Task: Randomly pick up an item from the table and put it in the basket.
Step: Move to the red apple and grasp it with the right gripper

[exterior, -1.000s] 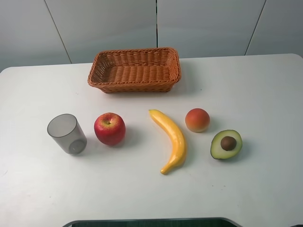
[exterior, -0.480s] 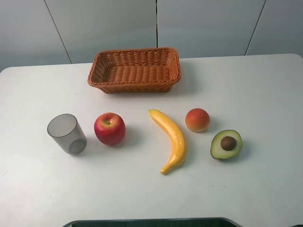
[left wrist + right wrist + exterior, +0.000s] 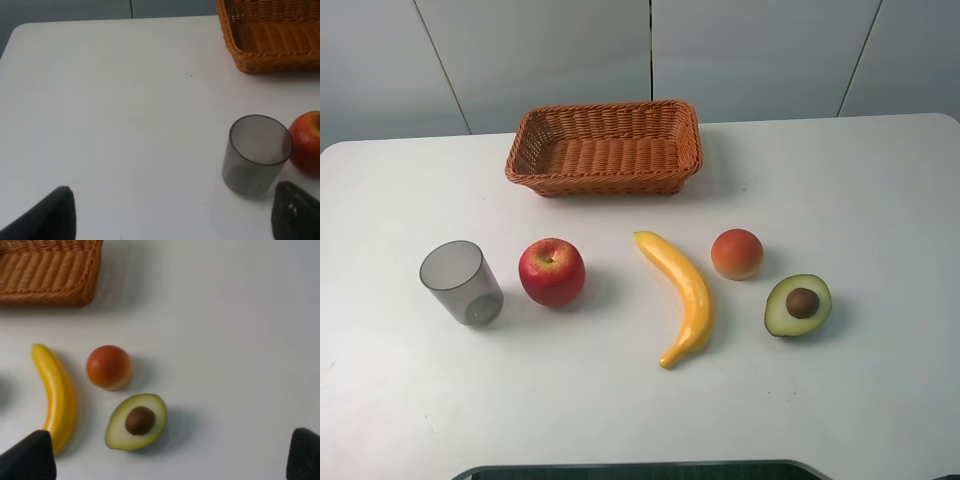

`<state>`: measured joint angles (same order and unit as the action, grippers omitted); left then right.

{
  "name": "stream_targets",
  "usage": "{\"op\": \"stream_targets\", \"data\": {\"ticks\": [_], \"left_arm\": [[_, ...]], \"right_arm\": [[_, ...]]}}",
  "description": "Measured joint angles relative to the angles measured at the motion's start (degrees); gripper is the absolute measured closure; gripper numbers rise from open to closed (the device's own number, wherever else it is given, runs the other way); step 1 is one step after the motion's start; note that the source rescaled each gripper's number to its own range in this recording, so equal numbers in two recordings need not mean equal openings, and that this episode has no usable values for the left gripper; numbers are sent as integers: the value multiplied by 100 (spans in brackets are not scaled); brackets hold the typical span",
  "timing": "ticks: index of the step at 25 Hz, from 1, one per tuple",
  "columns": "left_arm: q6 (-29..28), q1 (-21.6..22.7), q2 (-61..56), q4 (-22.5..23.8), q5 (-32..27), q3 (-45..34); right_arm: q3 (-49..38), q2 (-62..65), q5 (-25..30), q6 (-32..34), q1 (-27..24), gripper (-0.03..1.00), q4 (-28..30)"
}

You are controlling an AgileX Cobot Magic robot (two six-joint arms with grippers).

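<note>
The red apple sits on the white table, left of centre; it also shows at the edge of the left wrist view. The brown wicker basket stands empty at the back of the table and shows in the left wrist view and the right wrist view. My left gripper is open and empty, above the table near the cup. My right gripper is open and empty, above the table near the avocado. Neither arm shows in the exterior view.
A grey translucent cup stands just left of the apple. A yellow banana, an orange-red peach and a halved avocado lie to the right of the apple. A dark edge runs along the table's front.
</note>
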<state>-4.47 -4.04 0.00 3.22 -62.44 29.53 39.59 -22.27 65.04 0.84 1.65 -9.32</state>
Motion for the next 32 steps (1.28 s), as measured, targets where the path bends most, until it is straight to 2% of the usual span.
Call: {"op": "stream_targets", "data": {"ticks": [4,6,8,14,18,26,32], "left_arm": [[0,0,0,0,0,0],[0,0,0,0,0,0],[0,0,0,0,0,0],[0,0,0,0,0,0],[0,0,0,0,0,0],[0,0,0,-9,3,0],[0,0,0,-9,3,0]], "right_arm": [[22,-836,-259,-84,46,-3,-206],[34,-1259,-399,-158,311,-3,-206],[110,-1612,-571,-196,786,-3,-130],[388,-2751,-1083,-231,2680,-3,464],[691,-3764,-1267,-254,3567,-3,569],[1780,-5772,-1301,-946,4863,-3,580],[2742,-7054,-1343,-1469,5361,-3,580]]}}
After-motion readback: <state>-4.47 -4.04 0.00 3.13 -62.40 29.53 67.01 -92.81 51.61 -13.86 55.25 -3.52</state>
